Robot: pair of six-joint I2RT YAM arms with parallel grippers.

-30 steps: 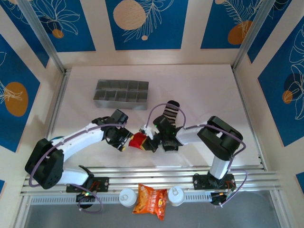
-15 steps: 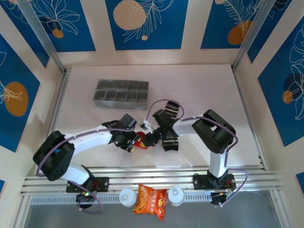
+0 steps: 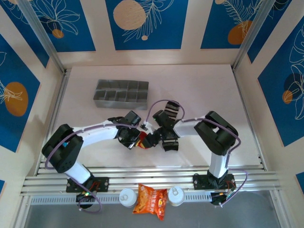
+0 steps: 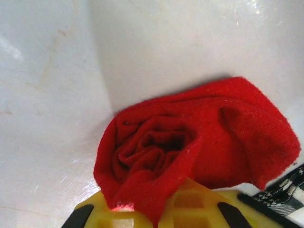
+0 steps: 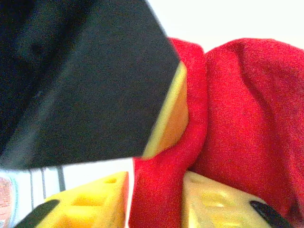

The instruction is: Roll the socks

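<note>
Red sock (image 4: pixel 199 142): a rolled bundle on the white table (image 3: pixel 199 80), front and centre, caught between the two gripper tips.
Left gripper (image 4: pixel 151 216): clamped on the near edge of the red sock, with fabric running down between its yellow pads.
Right gripper (image 5: pixel 154 192): jaws parted, a fold of the red sock hanging loosely between its yellow fingers, and a sliver of table beside one finger.
Striped sock (image 3: pixel 171 111): on the table just behind the right gripper, partly under that arm.
Top view: the red sock is a small patch where the grippers meet. A grey compartment tray (image 3: pixel 121 94) sits well apart at the back left, and an orange snack packet (image 3: pixel 149 199) lies by the near rail.
Left wrist view: the spiral at the roll's end, with a corner of the striped sock just beside it.
Right wrist view: the left gripper's dark body and one yellow finger pressed against the red sock.
</note>
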